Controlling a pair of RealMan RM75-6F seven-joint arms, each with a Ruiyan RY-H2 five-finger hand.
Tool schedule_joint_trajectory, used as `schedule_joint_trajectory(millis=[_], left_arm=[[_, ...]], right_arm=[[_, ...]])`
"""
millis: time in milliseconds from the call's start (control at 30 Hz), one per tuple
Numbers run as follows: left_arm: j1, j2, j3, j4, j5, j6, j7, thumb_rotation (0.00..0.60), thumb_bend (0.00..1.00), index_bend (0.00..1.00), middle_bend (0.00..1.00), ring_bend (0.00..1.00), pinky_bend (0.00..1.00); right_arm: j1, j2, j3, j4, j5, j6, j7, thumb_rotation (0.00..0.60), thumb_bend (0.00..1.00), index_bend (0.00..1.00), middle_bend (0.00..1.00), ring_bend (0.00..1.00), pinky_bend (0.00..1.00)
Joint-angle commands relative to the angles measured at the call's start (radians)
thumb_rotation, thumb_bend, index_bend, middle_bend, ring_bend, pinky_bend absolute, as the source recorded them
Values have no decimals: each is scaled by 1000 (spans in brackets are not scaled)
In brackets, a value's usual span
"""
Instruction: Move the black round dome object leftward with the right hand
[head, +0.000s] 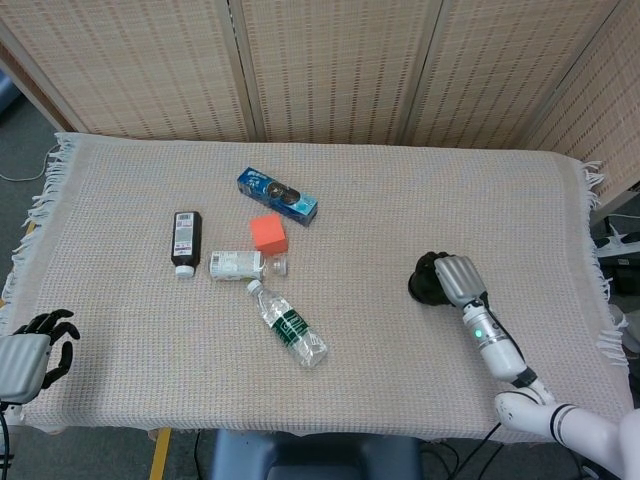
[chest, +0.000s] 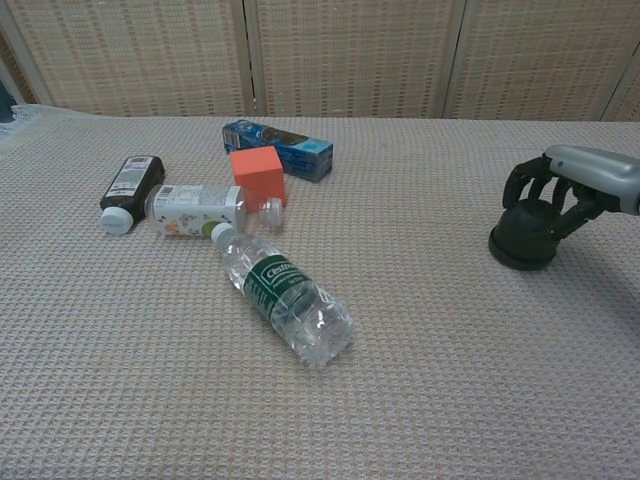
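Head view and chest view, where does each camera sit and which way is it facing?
Head view: high up, looking steeply down on the whole table; shows the left hand and right hand.
Chest view: low, looking across the tabletop toward the woven screen; only the right hand.
Shared: right hand cupped over the black dome, water bottle, orange cube.

Each hand has black fingers and a silver-grey back: the right hand (head: 448, 279) (chest: 560, 190) and the left hand (head: 30, 347). The right forearm (head: 492, 344) is a slim silver-white tube with dark bands and a small green light.

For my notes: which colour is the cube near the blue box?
Orange-red cube, clearest in the chest view.
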Motion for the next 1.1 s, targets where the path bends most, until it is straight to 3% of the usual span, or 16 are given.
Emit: schedule_joint_trajectory(millis=[33,500,767,900,1100], left_arm=[[0,0,0,0,0,0,0,600,602,485,262,269,467],[0,1,0,-1,0,-1,0,600,602,483,261,269,468],[0,1,-1,-2,1,1,0,600,602,483,262,269,467],[-1,-1,0,-2,0,-4,1,600,601,483,262,269,467],[-8,-7,6,1,6,-18,7,600,601,484,262,269,469]], right_arm=[[-4,-5,5,2,-5,19,-4,600,481,681,562,407,513],[-20,56,44,-96,-1,62,46,600,483,694,572,415,523],[-60,159,34,-210,100,47,-90,600,483,693,574,416,523],[-77,144,10,-153,101,32,-67,600,483,692,574,416,522],[-81,53,-38,43,-15,50,61,600,483,686,574,416,520]])
